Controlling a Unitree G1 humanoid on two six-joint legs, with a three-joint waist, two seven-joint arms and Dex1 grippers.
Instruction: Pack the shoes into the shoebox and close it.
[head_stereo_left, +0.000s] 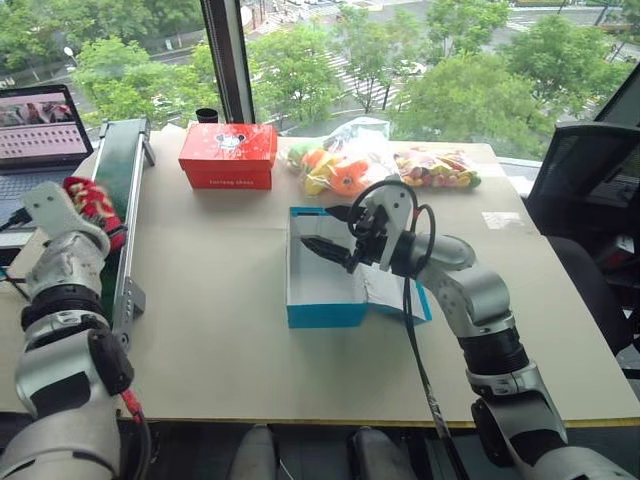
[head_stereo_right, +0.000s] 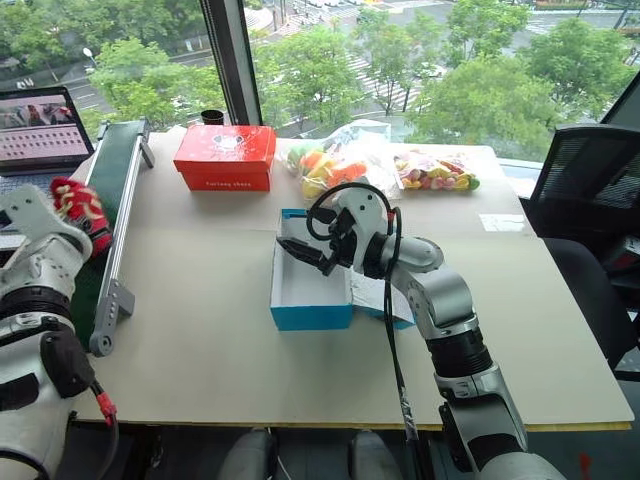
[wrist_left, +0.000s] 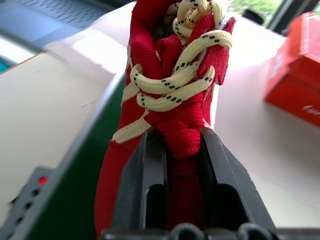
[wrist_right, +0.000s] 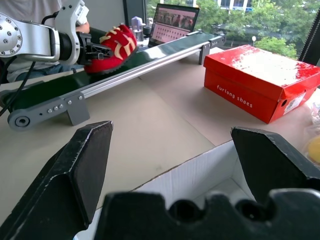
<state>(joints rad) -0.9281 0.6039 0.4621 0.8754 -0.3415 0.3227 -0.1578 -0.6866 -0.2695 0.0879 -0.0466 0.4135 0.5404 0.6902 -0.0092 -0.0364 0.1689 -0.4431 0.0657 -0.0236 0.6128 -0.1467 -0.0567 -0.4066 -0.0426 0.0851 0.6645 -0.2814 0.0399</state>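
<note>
1. On the far left, our left gripper (wrist_left: 182, 150) has its two black fingers clamped tight on a red shoe (head_stereo_left: 92, 203) with cream laces, pinching the fabric just below the lacing. The shoe hangs over the green conveyor belt (head_stereo_left: 118, 175) at the table's left edge.
2. We judge the step in hand to be carrying this shoe across to the shoebox. The grip is on soft cloth, so we should move smoothly and keep the shoe clear of the conveyor's rail.
3. Further back stands a red box (head_stereo_left: 228, 155), which we should leave alone. The path to the shoebox runs in front of it.
4. In the middle of the table (head_stereo_left: 220, 330) lies the blue shoebox (head_stereo_left: 322, 315), open, its white inside looking empty as far as we can see. We cannot make out the second shoe.
5. Our right gripper (head_stereo_left: 330, 252) hovers over the shoebox with its fingers spread wide, holding nothing. It sits right where the shoe should go, so it can take the shoe from our left gripper.
6. To the right, behind the shoebox, lie clear bags of bright toys (head_stereo_left: 436, 168), well apart from our route.
</note>
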